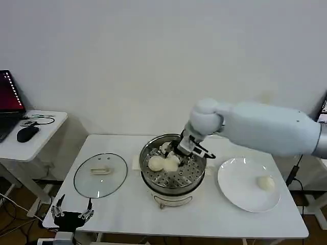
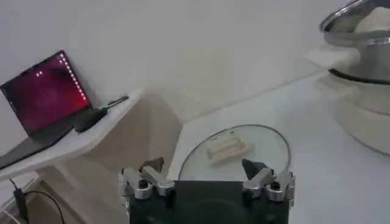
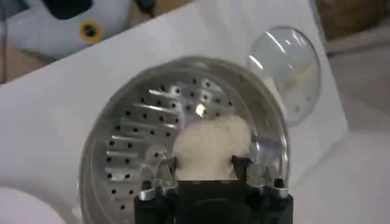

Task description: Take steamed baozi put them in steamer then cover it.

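**Third bun going into the steamer; one bun and the lid remain**

Head view: the right gripper [image 1: 176, 151] reaches down into the steamer [image 1: 172, 179], which stands at the middle of the white table [image 1: 204, 217]. Two steamed baozi [image 1: 163, 163] lie one behind the other on the perforated tray, and a third pale bun seems to sit at the gripper's tips just to the right of the front one. One more bun [image 1: 265, 182] waits on the white plate [image 1: 240, 196] to the right of the pot. The cover [image 1: 100, 174] lies flat on the table to the left of the steamer. The left gripper [image 1: 72, 213] hangs at the near left table edge, idle.

Left wrist view: the left gripper [image 2: 207, 178] is spread wide with nothing between its fingers, the cover [image 2: 231, 152] just beyond it.

Right wrist view: the right gripper [image 3: 204, 167] pinches a bun [image 3: 210, 143] just above the tray, jaws pressed against its sides.

By my judgement the job is past half: this bun must be released, the last one fetched, then the pot covered.
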